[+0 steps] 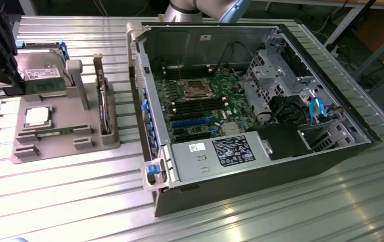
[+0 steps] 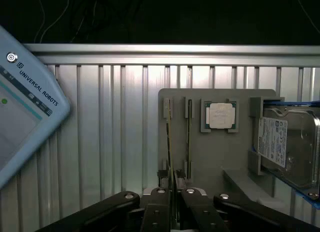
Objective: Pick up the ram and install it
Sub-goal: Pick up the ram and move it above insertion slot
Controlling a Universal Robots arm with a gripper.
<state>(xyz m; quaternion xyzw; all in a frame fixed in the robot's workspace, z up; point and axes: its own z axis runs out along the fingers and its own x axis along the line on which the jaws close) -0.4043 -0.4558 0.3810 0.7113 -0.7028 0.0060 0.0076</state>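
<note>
Pickup looks under way: the end effector (image 2: 173, 199) is clenched on the ram (image 1: 44, 86) at the grey holder (image 1: 64, 143), 9 o'clock from the open computer case (image 1: 245, 35); installation remains.

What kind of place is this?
Probably a robotics lab or workshop for putting computers together. An open computer case sits on a ribbed metal table, a grey holder carries a processor and hard drive, and a Universal Robots control tablet lies nearby.

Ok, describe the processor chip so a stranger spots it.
On the grey holder beside the open computer case, next to the hard drive, the processor chip lies flat in a recess. It alone is square and silver-topped; the neighbouring expansion card stands upright.
</note>
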